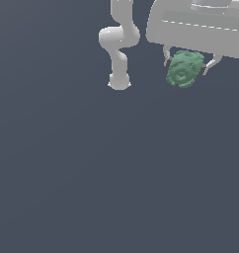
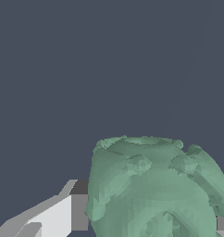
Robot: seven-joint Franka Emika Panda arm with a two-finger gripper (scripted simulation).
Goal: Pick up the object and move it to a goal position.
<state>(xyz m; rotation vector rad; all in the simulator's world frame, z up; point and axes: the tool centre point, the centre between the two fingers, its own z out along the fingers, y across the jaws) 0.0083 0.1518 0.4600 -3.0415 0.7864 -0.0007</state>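
Claw [image 1: 185,66]: I see it clamped on the green ball, one finger [image 2: 63,213] pressed on each side.
Green ball [image 1: 184,69]: at about 1 o'clock in the exterior view, held between the fingers.
Arm [image 1: 119,44]: at 12 o'clock.

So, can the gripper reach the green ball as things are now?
Yes, it seems so: the gripper is already shut on the green ball, one finger on each side, and nothing stands between them.
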